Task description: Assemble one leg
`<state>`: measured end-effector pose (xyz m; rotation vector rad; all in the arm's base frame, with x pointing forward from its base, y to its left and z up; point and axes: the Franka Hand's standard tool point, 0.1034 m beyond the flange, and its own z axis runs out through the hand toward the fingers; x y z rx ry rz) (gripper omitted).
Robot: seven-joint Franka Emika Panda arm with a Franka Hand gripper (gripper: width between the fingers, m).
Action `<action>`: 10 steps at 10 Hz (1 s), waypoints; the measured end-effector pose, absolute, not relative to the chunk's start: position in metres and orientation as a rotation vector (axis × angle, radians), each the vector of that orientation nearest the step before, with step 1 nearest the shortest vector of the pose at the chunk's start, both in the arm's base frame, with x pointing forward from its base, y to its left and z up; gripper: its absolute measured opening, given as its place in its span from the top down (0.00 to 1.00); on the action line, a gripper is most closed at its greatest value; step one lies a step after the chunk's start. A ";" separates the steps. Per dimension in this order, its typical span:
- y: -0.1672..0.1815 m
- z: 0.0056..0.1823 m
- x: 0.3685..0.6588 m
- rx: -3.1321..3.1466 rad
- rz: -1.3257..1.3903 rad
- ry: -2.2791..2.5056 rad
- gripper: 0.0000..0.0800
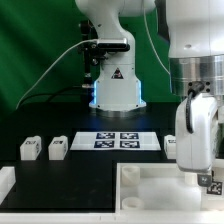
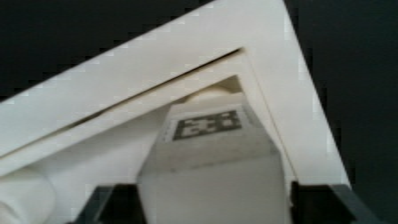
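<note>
Item 1. Large white rimmed panel: nearest the exterior camera, lying flat on the black table, filling the frame from about 5 to 6 o'clock. Its raised rim runs along the near and far edges. In the wrist view a corner of the panel shows as a white wedge against black.

Item 2. Gripper: at 4 o'clock in the exterior view, hanging over the panel's corner on the exterior view's right. Dark fingertips stand either side of a white block in the wrist view.

Item 3. The leg: a white block with a black-and-white square tag, between the opening fingers, its tagged end tucked against the inside of the panel's corner rim. In the exterior view the tag shows below the hand.

Item 4. Two more legs and: at 8 o'clock, side by side but apart, standing on open black table well clear of the arm.

Item 5. The marker board: centre, flat, carrying four square tags; no readable writing.

Item 6. Robot base: 12 o'clock, farthest, with a triangular warning label and a green backdrop behind.
</note>
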<state>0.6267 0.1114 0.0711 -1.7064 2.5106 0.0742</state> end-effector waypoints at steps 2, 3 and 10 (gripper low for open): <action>0.112 0.071 0.627 -1.708 0.074 2.510 0.28; 0.112 0.073 0.627 -1.712 0.068 2.498 0.21; 0.115 0.091 0.615 -1.683 0.086 2.458 0.19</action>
